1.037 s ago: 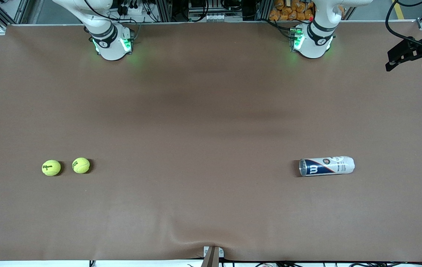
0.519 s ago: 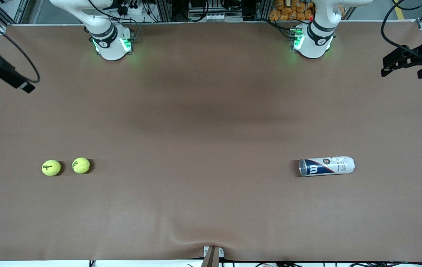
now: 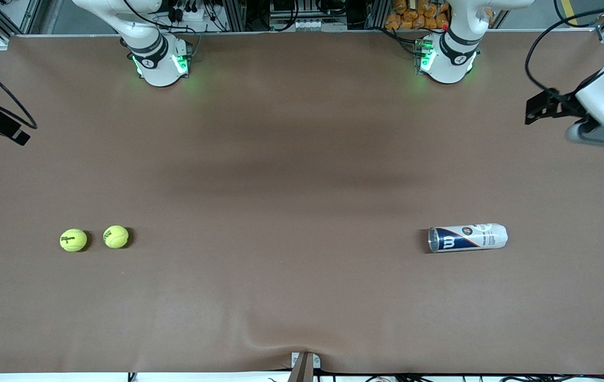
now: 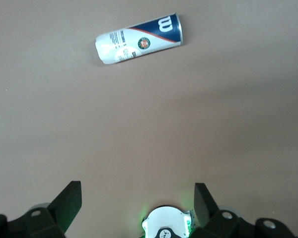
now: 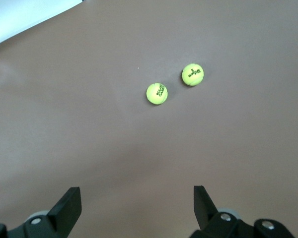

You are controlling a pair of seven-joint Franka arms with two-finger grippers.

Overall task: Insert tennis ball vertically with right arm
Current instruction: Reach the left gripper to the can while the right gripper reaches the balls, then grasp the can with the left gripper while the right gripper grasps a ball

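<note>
Brown table (image 3: 302, 175): 2 tennis balls (image 3: 73, 240), lying can (image 3: 467, 237) well apart.

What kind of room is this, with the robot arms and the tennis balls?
Probably a robot lab. Two white arms are bolted along a brown-covered table, metal frames and cables stand at its edge, and two tennis balls and a ball can lie set out for practice.

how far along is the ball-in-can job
Nothing looks done yet. Both tennis balls lie side by side on the table at the right arm's end, and the can lies on its side at the left arm's end. Both grippers, right and left, are up in the air, jaws open and empty. Left: standing the can up, grasping a ball, inserting it.
</note>
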